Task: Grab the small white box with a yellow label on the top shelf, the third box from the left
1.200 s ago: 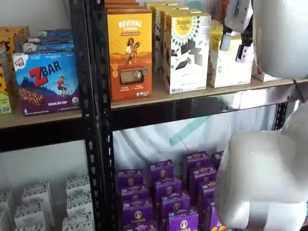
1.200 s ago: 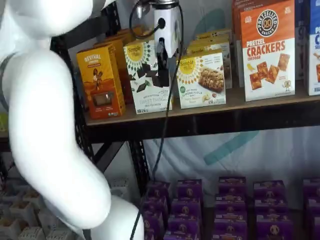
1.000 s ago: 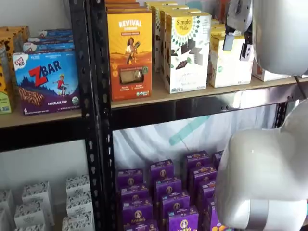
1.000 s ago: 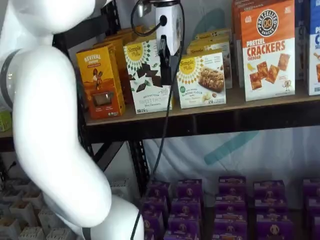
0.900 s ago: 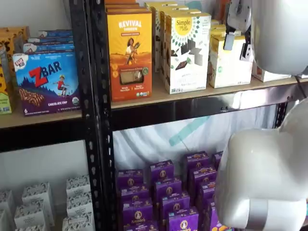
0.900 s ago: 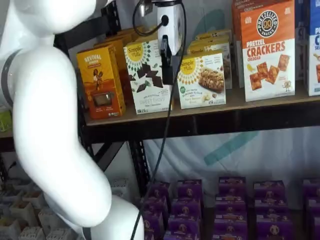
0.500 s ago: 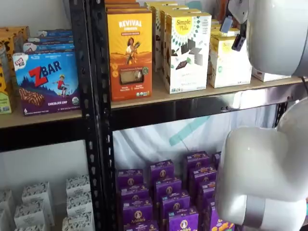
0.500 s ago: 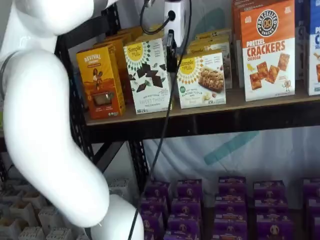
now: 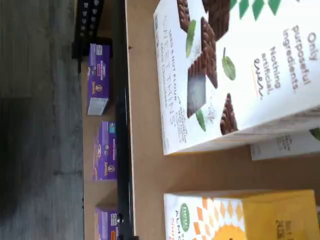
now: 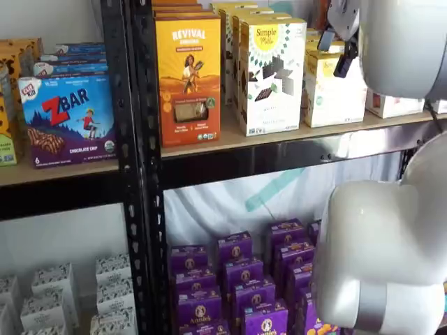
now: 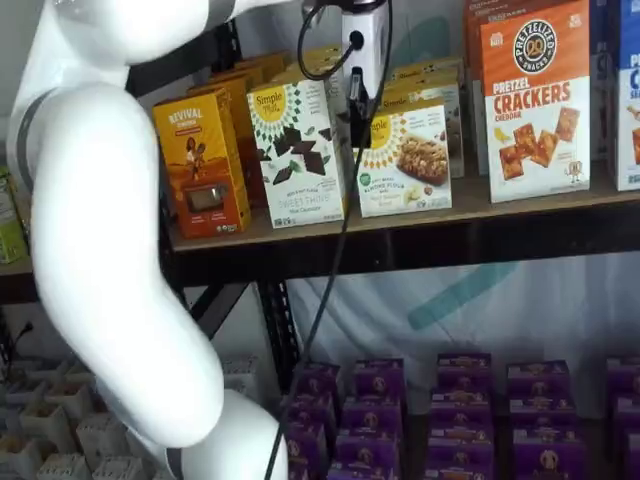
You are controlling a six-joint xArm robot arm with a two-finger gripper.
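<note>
The small white box with a yellow top band stands on the top shelf (image 10: 230, 139) and shows in both shelf views (image 10: 328, 94) (image 11: 405, 160), to the right of the taller Simple Mills box (image 11: 297, 150). My gripper (image 10: 334, 52) hangs in front of the small box's upper part. Its two black fingers show a gap between them and hold nothing. In a shelf view the gripper (image 11: 358, 105) is side-on at the small box's upper left edge. The wrist view shows the small box's yellow top (image 9: 260, 215) beside the Simple Mills box (image 9: 225, 75) on the tan board (image 9: 150, 165).
An orange Revival box (image 10: 187, 77) stands left of the Simple Mills box. A Pretzel Crackers box (image 11: 535, 100) stands right of the small box. A ZBar box (image 10: 66, 118) sits on the neighbouring shelf. Purple boxes (image 11: 450, 400) fill the level below. The white arm (image 11: 100, 250) stands before the shelves.
My gripper has risen and shifted from in front of the Simple Mills box toward the small white box's top edge. The boxes have not moved.
</note>
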